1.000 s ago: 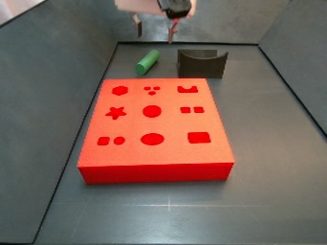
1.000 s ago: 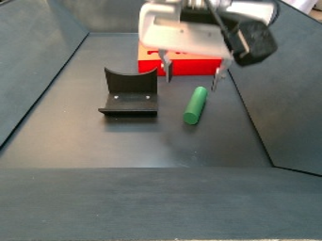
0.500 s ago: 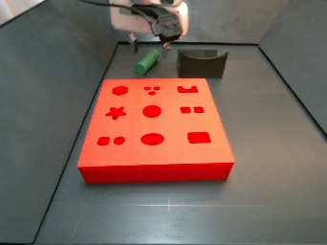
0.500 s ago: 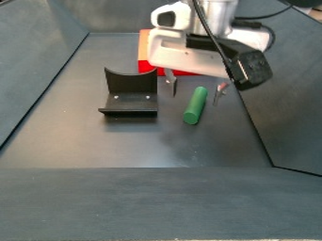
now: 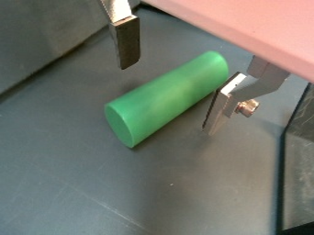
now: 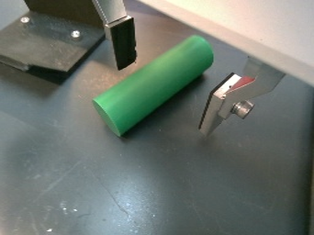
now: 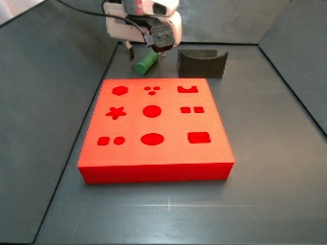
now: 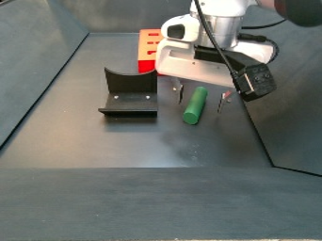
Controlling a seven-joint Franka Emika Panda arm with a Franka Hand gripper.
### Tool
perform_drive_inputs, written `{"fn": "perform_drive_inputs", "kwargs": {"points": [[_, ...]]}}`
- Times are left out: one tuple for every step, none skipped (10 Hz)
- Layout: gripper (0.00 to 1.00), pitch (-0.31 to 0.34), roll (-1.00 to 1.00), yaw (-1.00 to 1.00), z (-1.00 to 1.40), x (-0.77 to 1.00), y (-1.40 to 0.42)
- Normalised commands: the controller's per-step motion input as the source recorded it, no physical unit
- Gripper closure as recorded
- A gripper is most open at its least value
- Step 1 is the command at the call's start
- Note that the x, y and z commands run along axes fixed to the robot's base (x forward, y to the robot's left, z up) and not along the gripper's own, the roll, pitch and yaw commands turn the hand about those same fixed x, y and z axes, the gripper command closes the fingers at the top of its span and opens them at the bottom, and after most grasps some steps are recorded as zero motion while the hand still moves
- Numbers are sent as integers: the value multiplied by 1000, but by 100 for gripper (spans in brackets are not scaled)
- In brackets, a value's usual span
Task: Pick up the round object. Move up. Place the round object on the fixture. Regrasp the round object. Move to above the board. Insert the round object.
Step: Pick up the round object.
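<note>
Your gripper [image 6: 170,81] sits low over the round object [image 6: 154,83], jaws apart with a finger on each side and not yet touching. The peg lies flat on the floor, between the fixture [image 8: 128,94] at its 9 o'clock and the wall in a side view. Close off-centre and it may roll or pivot out of the pads [image 5: 127,45]

open end effector [image 6: 166,78] straddles the round object [image 6: 153,84], gaps both sides

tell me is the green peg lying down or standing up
Lying down: the green peg rests on its side on the floor, between the open gripper's fingers, neither touching it.
</note>
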Motion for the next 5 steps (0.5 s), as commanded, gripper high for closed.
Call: {"fn": "perform_drive_inputs", "kwargs": {"points": [[0,-166,-70,0,-149,0,0],[0,-93,-109,-54,-83,0,49],[0,-199,-187,-109,-49,-69,29],[0,-66,-70,-6,-20,0,0],[100,0,0,0,0,0,0]]}}
